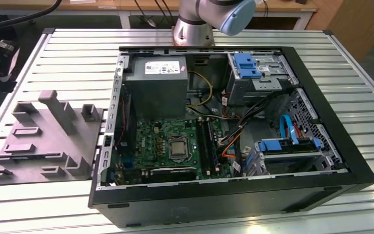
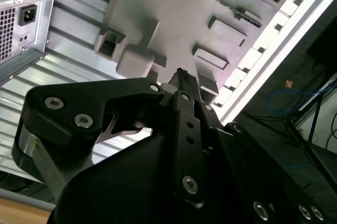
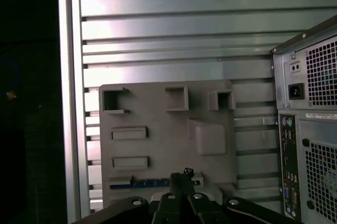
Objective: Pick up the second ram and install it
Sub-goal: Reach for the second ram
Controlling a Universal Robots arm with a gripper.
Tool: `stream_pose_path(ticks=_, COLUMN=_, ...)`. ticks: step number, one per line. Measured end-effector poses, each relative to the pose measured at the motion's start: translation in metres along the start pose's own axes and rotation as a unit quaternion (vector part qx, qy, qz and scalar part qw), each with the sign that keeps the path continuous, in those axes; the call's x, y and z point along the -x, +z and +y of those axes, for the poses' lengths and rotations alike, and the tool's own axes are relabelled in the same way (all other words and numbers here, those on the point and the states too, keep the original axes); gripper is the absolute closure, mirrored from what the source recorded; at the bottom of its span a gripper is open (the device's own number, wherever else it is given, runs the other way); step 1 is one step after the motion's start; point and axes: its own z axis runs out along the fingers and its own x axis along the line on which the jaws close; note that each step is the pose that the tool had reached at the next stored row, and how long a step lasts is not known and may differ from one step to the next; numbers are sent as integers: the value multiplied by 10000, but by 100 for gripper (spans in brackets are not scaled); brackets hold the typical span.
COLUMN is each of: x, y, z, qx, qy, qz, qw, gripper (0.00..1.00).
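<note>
Ribbed aluminium counter (image 1: 57, 63) carries the open black sheet-metal PC case (image 1: 239, 195), green motherboard (image 1: 167, 141) exposed, w/ a grey moulded plastic fixture (image 1: 44, 141) beside it on the exterior view's left. In the first wrist view my black gripper (image 3: 183, 173) hangs over that fixture, clenched on nothing. The second ram (image 3: 139, 183), a thin blue strip, lies in a fixture slot just beside the gripper tip, not yet picked up.
</note>
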Motion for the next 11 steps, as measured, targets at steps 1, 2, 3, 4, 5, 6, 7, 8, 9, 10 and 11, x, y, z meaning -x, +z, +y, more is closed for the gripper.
stream_pose_path(ticks=1, x=-19, y=6, z=-5, qx=0, qy=0, qz=0, qw=10000, gripper=90)
stream_pose_path(ticks=2, x=-36, y=13, z=-11, qx=0, qy=0, qz=0, qw=10000, gripper=90)
stream_pose_path(ticks=3, x=-47, y=22, z=-19, qx=0, qy=0, qz=0, qw=10000, gripper=90)
stream_pose_path(ticks=4, x=-55, y=35, z=-28, qx=0, qy=-1, qz=0, qw=10000, gripper=90)
stream_pose_path(ticks=5, x=-63, y=50, z=-37, qx=1, qy=0, qz=0, qw=10000, gripper=90)
stream_pose_path(ticks=6, x=-68, y=61, z=-47, qx=0, qy=-1, qz=0, qw=10000, gripper=90)
stream_pose_path(ticks=7, x=-73, y=73, z=-59, qx=1, qy=-1, qz=0, qw=10000, gripper=90)
stream_pose_path(ticks=8, x=-76, y=83, z=-75, qx=1, qy=-1, qz=0, qw=10000, gripper=90)
stream_pose_path(ticks=9, x=-78, y=93, z=-94, qx=0, qy=0, qz=0, qw=10000, gripper=90)
stream_pose_path(ticks=10, x=-79, y=104, z=-114, qx=1, qy=-1, qz=0, qw=10000, gripper=90)
stream_pose_path(ticks=11, x=-79, y=112, z=-134, qx=1, qy=0, qz=0, qw=10000, gripper=90)
